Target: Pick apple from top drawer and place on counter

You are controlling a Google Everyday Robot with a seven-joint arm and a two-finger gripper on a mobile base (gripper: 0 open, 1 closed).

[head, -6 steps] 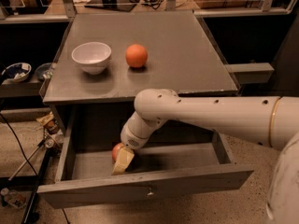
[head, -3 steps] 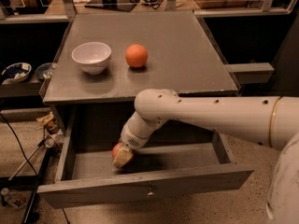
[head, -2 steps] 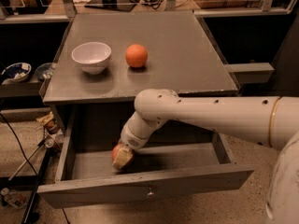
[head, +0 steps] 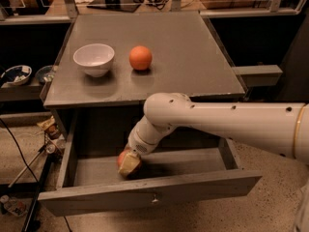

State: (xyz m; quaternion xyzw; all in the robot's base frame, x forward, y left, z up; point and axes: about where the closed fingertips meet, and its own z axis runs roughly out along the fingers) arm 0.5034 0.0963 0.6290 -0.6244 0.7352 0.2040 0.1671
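Note:
The apple (head: 124, 158), red with a pale patch, is inside the open top drawer (head: 203, 187), left of its middle and low near the drawer floor. My gripper (head: 129, 165) reaches down into the drawer from the right and is shut on the apple, with one cream finger lying across the apple's front. The white arm runs from the right edge over the drawer. The counter (head: 188, 57) is the grey top above the drawer. The far side of the apple is hidden by the wrist.
A white bowl (head: 94, 59) and an orange round fruit (head: 140, 58) stand on the left half of the counter. The drawer's front panel has a small knob (head: 154, 199). Cables and clutter lie on the floor at the left (head: 29, 168).
The gripper's finger has drawn in over the apple and the apple has shifted slightly. The arm has barely moved in the last second.

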